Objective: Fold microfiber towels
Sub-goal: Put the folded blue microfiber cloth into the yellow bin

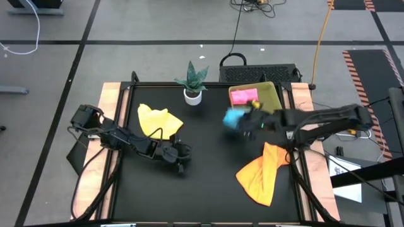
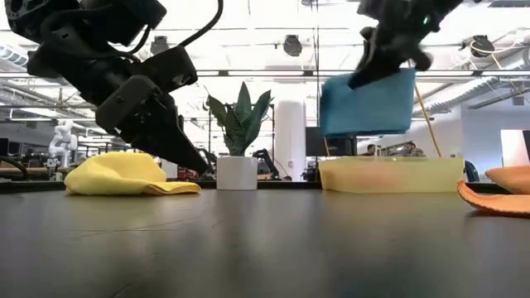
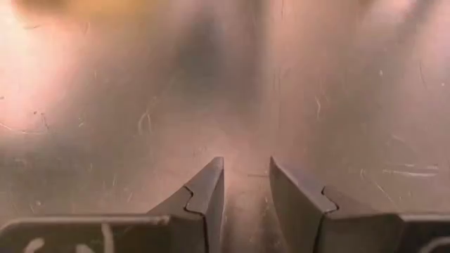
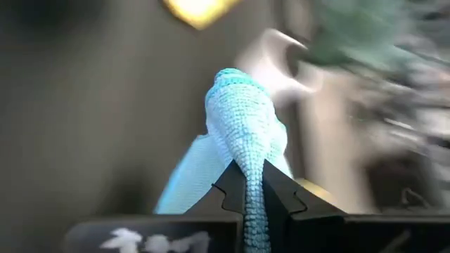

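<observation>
While the left claw (image 1: 180,157) idles slightly spread at the desk's (image 1: 208,189) centre, the right claw (image 1: 247,120) pinches the light blue towel (image 1: 232,118) aloft at two o'clock, likely for placing in the tray.

Right pincer (image 4: 254,184) raised, clamped shut, left pincer (image 3: 246,186) low, parted

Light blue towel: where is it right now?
The light blue towel hangs pinched in the right end effector, off the table, just left of the tray holding the pink towel.
</observation>
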`<state>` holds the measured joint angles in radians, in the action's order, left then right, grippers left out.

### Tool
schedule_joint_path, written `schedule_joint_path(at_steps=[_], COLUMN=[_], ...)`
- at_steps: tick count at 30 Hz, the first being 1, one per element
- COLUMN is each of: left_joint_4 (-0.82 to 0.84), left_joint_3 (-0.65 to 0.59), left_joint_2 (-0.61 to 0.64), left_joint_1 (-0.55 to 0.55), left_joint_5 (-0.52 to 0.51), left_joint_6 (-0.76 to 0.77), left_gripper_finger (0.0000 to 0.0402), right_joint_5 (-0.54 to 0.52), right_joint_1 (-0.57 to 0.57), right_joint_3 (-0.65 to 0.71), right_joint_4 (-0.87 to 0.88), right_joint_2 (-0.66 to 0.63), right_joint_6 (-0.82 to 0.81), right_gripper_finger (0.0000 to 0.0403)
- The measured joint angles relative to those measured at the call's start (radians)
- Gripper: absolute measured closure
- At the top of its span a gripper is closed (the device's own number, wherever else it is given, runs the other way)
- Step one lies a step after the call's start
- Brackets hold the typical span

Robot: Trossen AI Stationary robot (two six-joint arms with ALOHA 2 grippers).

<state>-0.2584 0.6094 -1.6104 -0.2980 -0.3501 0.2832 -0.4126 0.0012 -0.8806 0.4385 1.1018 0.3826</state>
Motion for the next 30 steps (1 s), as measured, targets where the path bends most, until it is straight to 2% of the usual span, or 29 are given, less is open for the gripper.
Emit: schedule_joint_path(at_steps=[2, 7, 10, 12, 15, 21, 23, 30], left_joint_4=[-0.002, -0.006, -0.007, -0.007, -0.007, -0.008, -0.008, -0.008], left_joint_3=[0.0, 0.0, 0.0, 0.0, 0.0, 0.001, 0.001, 0.001], left_joint_2=[0.0, 0.0, 0.0, 0.0, 0.0, 0.0, 0.0, 0.0], left_joint_1=[0.004, 0.012, 0.017, 0.016, 0.016, 0.016, 0.016, 0.016], left_joint_5=[-0.001, -0.024, -0.026, -0.026, -0.026, -0.027, -0.026, -0.027], left_joint_6=[0.0, -0.007, -0.016, -0.016, -0.018, -0.019, -0.019, -0.015], left_gripper_finger=[0.0284, 0.0284, 0.0284, 0.0284, 0.0284, 0.0284, 0.0284, 0.0284], right_joint_5=[-0.059, -0.055, 0.017, 0.115, 0.242, 0.383, 0.415, 0.415], right_joint_1=[-0.109, -0.394, -0.529, -0.585, -0.605, -0.579, -0.574, -0.569], right_joint_3=[0.018, 0.124, 0.23, 0.299, 0.371, 0.436, 0.452, 0.465], right_joint_4=[-0.001, -0.198, -0.417, -0.541, -0.637, -0.629, -0.628, -0.639], right_joint_2=[-0.044, -0.066, -0.022, 0.015, 0.067, 0.111, 0.111, 0.108], right_joint_6=[0.13, 0.428, 0.523, 0.521, 0.479, 0.404, 0.4, 0.373], right_gripper_finger=[0.0397, 0.0397, 0.0397, 0.0397, 0.0397, 0.0397, 0.0397, 0.0387])
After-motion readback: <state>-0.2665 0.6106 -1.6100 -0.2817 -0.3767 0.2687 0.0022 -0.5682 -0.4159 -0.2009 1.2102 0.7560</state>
